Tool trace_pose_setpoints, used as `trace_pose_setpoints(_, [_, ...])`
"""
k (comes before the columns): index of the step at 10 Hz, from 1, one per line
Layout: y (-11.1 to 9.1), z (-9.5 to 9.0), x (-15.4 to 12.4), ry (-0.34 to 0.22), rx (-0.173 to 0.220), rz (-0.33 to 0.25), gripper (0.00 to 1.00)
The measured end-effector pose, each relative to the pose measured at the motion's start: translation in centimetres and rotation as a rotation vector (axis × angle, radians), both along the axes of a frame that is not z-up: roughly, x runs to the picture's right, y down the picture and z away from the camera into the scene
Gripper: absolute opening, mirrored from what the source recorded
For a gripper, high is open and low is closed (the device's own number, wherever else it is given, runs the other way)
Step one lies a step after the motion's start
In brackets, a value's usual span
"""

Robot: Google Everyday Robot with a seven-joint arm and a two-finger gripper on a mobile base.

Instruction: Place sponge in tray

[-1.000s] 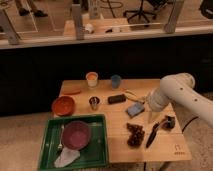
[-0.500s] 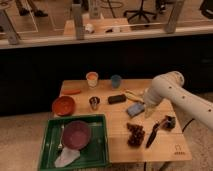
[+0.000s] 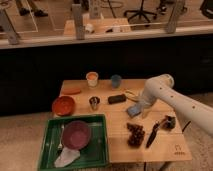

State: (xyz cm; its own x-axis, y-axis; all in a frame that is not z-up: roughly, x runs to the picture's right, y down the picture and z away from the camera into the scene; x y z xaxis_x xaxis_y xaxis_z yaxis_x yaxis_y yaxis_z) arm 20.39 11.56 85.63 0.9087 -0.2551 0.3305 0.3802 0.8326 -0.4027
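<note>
At lower left, the green tray (image 3: 99, 142) holds a purple bowl (image 3: 76, 134) and a white cloth (image 3: 66, 159), but no sponge. Right of centre, the blue sponge (image 3: 132, 111) sits against the gripper (image 3: 138, 106). I cannot tell whether it is gripped, and the placing is not yet done.

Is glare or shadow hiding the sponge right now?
Camera view: no glare on the sponge; the hand is at its right side, right of the green tray, partly covering it; table evenly lit, background behind it dark.

Wooden table (image 3: 172, 146) with tray (image 3: 99, 134), bowl (image 3: 63, 105), cups (image 3: 92, 79), gripper (image 3: 138, 111) at sponge (image 3: 131, 110)
</note>
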Motion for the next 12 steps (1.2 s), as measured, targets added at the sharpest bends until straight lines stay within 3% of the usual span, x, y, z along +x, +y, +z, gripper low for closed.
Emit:
trace_pose_setpoints(8, [1.9,3.3,-1.1,0.032,-0.088,-0.11,0.8])
trace_pose_setpoints(12, [2.1,3.5,-1.2,0.042,-0.119,-0.127,0.43])
